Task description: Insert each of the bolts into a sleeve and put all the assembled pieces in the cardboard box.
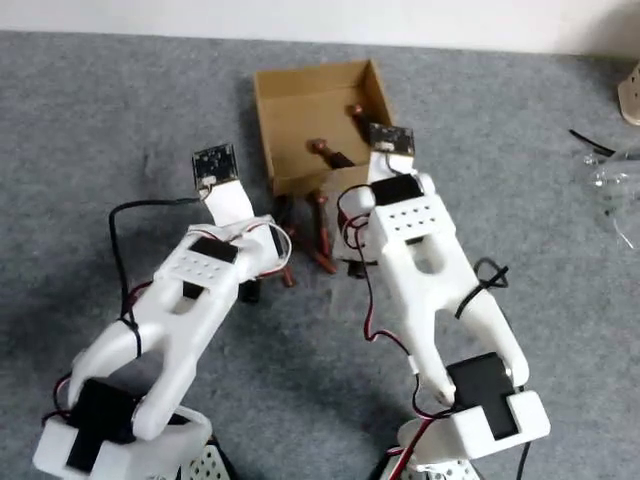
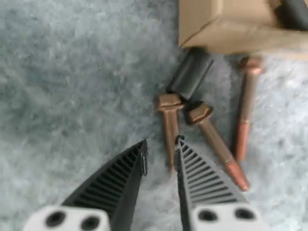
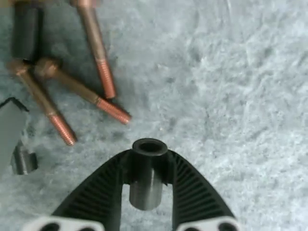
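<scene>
Beside the cardboard box on the desk, the left gripper is hovering, jaws slightly apart, astride the shank, likely the best hold, of one stiff, slick copper bolt, while the right gripper is clamping a black sleeve upright.

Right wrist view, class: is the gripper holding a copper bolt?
No. The right gripper is shut on a dark sleeve; the three bolts lie loose on the mat.
</scene>
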### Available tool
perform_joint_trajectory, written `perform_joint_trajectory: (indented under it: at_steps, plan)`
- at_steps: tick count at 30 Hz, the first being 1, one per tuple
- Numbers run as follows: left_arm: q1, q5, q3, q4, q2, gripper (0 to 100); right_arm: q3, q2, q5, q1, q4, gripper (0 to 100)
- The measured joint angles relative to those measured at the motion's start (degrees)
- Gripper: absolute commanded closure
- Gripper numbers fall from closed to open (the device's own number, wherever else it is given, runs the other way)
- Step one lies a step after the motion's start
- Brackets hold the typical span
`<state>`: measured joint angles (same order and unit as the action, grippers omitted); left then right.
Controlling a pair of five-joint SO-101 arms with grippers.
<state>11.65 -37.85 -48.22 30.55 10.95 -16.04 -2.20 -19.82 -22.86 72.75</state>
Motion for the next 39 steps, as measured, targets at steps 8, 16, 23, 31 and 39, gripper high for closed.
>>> perform_joint_trajectory:
  at_steps: [8,16,23,31,39]
  plan:
    - [1.3,-1.8,0.2,2.1,-1.6,89,-4.2,0.0,0.1,0.1,-6.5,99.5]
    - [1.9,-2.3,0.3,-4.6,-7.5,89,-4.2,0.0,0.4,0.1,-7.2,99.5]
    - [2.1,-2.3,2.3,-6.6,-10.1,89,-4.2,0.0,0.5,0.1,-7.2,99.5]
    - [2.5,-2.3,2.3,-6.6,-10.1,89,-4.2,0.0,0.5,0.1,-7.2,99.5]
    - [2.5,-2.7,4.8,-6.4,-13.9,90,-4.2,0.0,0.5,0.1,-7.2,99.5]
